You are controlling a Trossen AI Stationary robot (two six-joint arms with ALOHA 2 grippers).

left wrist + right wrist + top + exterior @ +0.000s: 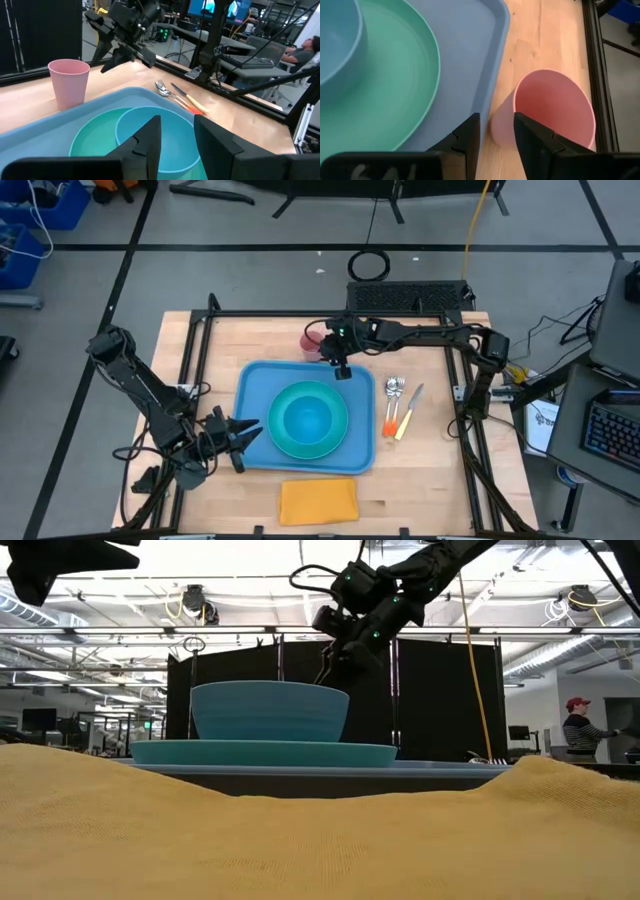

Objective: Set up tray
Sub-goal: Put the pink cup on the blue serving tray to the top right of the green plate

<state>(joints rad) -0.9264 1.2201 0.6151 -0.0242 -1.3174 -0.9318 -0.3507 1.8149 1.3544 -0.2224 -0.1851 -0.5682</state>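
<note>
The tray point(252, 380) sits mid-table, holding plate point(285, 442) and bowl point(307, 418). The empty right gripper point(341, 370), fingers slightly spread, hovers at the tray's 12 o'clock rim, lining up on the pink cup point(555, 107); next, descend and pinch its rim. The left gripper point(250, 434) waits at 8 o'clock, parted.

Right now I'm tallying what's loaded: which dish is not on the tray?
The pink cup. It stands on bare wood beside the tray, near the right gripper; the teal plate and blue bowl sit inside it.
</note>
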